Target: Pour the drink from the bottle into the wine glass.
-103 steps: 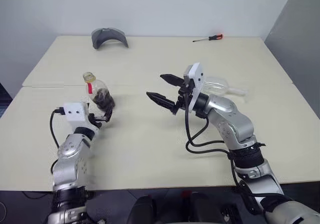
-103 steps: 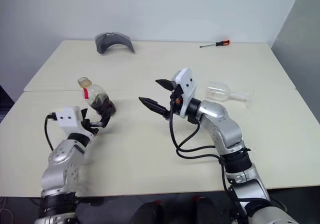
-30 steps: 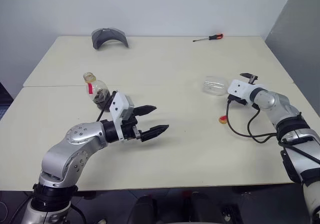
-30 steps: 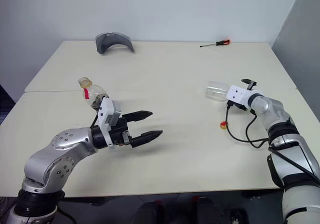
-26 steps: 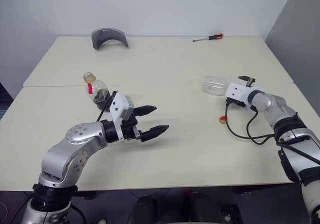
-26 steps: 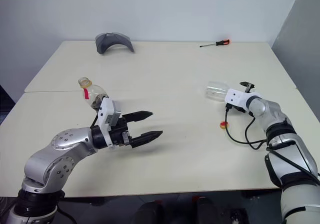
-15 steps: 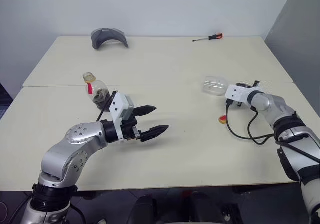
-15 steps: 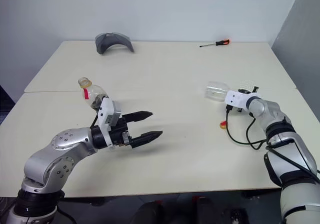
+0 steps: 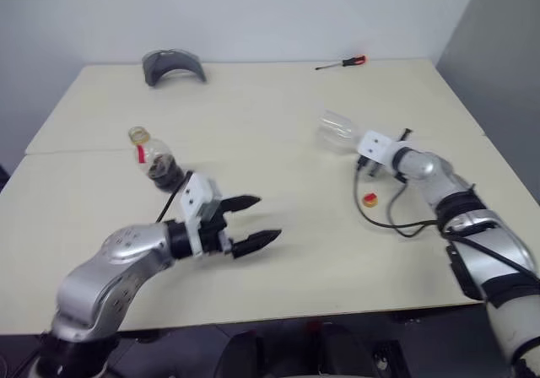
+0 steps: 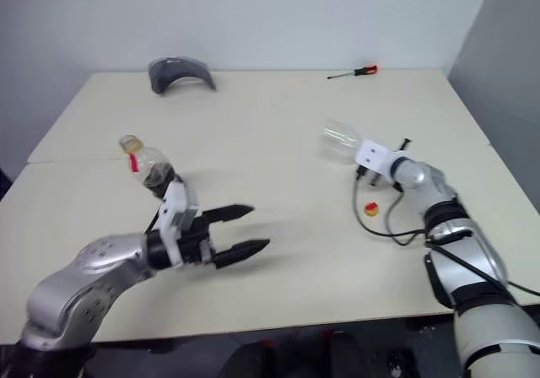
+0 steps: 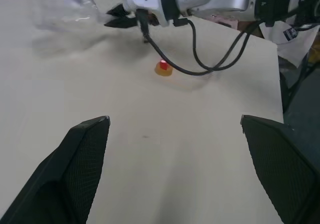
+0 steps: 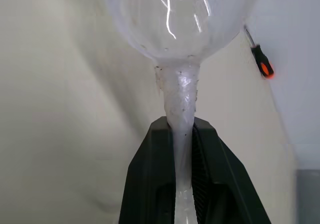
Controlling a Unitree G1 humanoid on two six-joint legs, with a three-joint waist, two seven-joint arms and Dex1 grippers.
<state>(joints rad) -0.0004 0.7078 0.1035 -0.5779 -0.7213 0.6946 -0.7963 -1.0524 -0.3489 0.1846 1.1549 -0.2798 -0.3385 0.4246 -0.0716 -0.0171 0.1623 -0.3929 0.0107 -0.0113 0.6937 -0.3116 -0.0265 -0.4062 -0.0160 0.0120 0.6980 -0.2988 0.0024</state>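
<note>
Glass (image 12: 180, 29) is pinched at its stem by the right gripper (image 12: 182, 149); the left gripper (image 9: 253, 223) is spread wide near the bottle (image 9: 152, 156).

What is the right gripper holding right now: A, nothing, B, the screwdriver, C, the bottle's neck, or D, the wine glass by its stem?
D: in the right wrist view the right gripper has both black fingers shut on the stem of the wine glass, with the bowl beyond the fingertips.
</note>
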